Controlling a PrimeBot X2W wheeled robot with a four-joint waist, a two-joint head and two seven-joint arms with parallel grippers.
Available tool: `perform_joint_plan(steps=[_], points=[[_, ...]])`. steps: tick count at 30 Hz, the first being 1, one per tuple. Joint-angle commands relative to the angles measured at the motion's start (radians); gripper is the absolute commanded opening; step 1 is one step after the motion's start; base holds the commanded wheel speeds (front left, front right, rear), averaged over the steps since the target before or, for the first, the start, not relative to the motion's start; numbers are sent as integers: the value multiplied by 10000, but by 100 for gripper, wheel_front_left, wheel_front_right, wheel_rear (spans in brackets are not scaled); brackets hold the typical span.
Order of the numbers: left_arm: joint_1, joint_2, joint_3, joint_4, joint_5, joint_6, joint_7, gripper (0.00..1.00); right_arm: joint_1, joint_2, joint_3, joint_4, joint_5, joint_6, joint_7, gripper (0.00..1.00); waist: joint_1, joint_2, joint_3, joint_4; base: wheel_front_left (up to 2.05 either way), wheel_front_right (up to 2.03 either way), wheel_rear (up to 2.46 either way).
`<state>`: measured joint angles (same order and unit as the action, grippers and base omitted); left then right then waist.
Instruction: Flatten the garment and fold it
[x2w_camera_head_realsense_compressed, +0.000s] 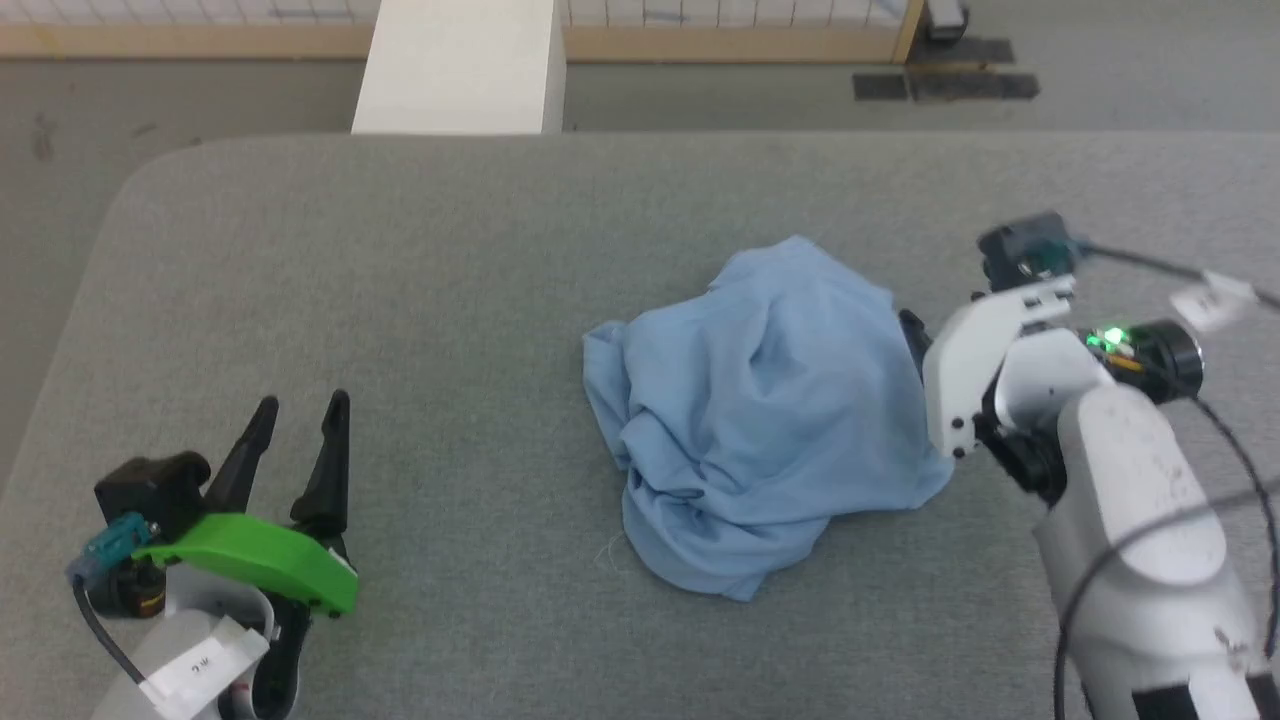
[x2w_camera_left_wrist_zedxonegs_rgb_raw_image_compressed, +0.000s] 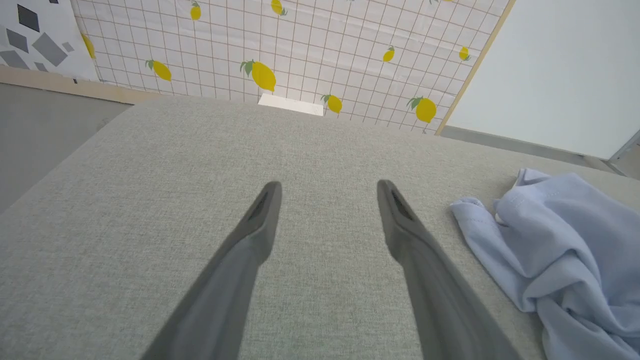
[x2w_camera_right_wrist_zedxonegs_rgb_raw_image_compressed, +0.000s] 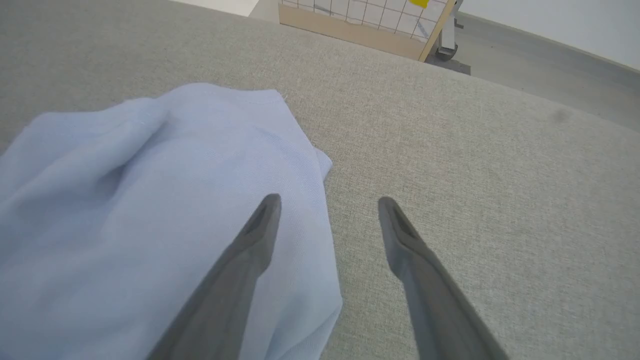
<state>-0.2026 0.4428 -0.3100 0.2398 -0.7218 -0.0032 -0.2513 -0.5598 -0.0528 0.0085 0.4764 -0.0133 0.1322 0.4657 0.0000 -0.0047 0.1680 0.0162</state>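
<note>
The garment (x2w_camera_head_realsense_compressed: 765, 415) is a light blue shirt lying crumpled in a heap on the grey table, right of centre. My right gripper (x2w_camera_right_wrist_zedxonegs_rgb_raw_image_compressed: 327, 202) is open at the heap's right edge, one finger over the blue fabric (x2w_camera_right_wrist_zedxonegs_rgb_raw_image_compressed: 150, 210) and the other over bare table, nothing held. In the head view its fingers are mostly hidden behind the white gripper body. My left gripper (x2w_camera_head_realsense_compressed: 300, 410) stands open near the table's front left, well apart from the garment (x2w_camera_left_wrist_zedxonegs_rgb_raw_image_compressed: 565, 260), with only table between its fingers (x2w_camera_left_wrist_zedxonegs_rgb_raw_image_compressed: 265, 210).
The grey fabric-covered table (x2w_camera_head_realsense_compressed: 400, 280) has a rounded far-left corner and wide bare areas left and behind the heap. A white block (x2w_camera_head_realsense_compressed: 460, 65) stands beyond the far edge. A lemon-patterned partition (x2w_camera_left_wrist_zedxonegs_rgb_raw_image_compressed: 300, 45) and grey floor lie behind.
</note>
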Motion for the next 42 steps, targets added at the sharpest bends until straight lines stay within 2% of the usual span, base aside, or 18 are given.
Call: perform_joint_plan(steps=[1,5,8,16,17,18,22,30,33,37,42], points=[[-249,52,32,-12,-13,-98,-51,100,-337,-101,69,277,-219,-15,595,100,0,47,589,382,0,0,0],[-531,34,89,-30,9,-281,-67,100,-1003,-311,271,789,-578,-15,2075,100,0,47,1087,645,0,0,0],[-708,1,143,9,27,-394,-78,100,-1121,-402,563,1085,-529,-15,2770,100,0,47,1342,798,0,0,0],[-817,-89,281,254,96,-572,-94,100,-741,-473,1607,1390,614,-15,4208,100,0,47,1454,883,0,0,0],[-804,-103,292,288,108,-585,-96,100,-714,-552,1704,1329,755,-15,4312,13,0,47,1414,868,0,0,0],[-786,-116,302,317,116,-592,-96,100,-692,-601,1738,1249,865,-15,4343,0,0,47,1365,847,0,0,0],[-678,-171,389,399,151,-571,-100,100,-716,-829,1429,649,1065,-15,3931,0,0,47,1108,686,0,0,0],[-321,-342,424,417,249,-466,-102,100,-132,-894,-430,-1197,1327,-15,2338,0,0,47,146,215,0,0,0],[-130,-432,387,393,257,-376,-102,100,1049,-865,-1386,-2356,1262,-15,2210,0,0,47,-199,30,0,0,0],[96,-450,337,319,235,-304,-61,100,3186,-558,-2375,-3818,1302,-15,2584,0,0,47,-462,-203,0,0,0],[208,-464,264,155,216,-217,44,100,5689,-86,-2889,-4661,1595,-15,3327,0,0,47,-629,-354,0,0,0]])
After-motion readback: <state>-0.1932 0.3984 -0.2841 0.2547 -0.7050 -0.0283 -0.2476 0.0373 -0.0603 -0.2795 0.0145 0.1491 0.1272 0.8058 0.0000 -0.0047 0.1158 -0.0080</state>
